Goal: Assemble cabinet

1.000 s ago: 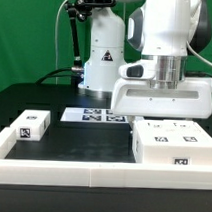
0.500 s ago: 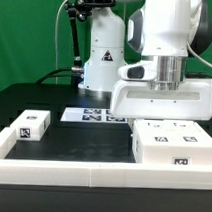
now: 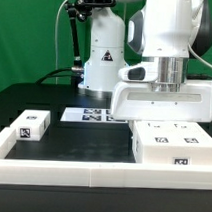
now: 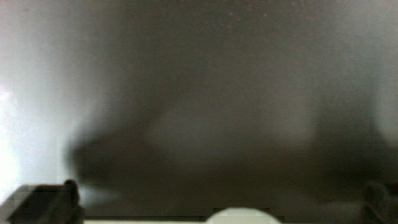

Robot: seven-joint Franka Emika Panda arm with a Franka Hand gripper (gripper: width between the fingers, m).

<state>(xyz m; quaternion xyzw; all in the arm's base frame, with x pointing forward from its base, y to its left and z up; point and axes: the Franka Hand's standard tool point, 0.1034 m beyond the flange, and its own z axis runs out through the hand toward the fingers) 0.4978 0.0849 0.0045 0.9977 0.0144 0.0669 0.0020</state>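
Note:
The cabinet (image 3: 172,145), a large white box with square black-and-white tags on its top and front, stands at the exterior view's right. My gripper (image 3: 164,116) is lowered just behind it, and its fingertips are hidden there. In the wrist view the gripper (image 4: 217,203) is open: one dark finger (image 4: 43,204) shows at one edge, the other barely shows at the opposite edge, and nothing is between them. That view is a grey blur with a pale rounded patch (image 4: 240,215) at the edge.
A small white tagged cube (image 3: 31,126) sits at the exterior view's left. The marker board (image 3: 92,115) lies at the back middle. A white rim (image 3: 61,168) runs along the front of the black table. The robot base (image 3: 101,64) stands behind.
My gripper has moved slightly forward toward the cabinet's rear. Nothing else has moved.

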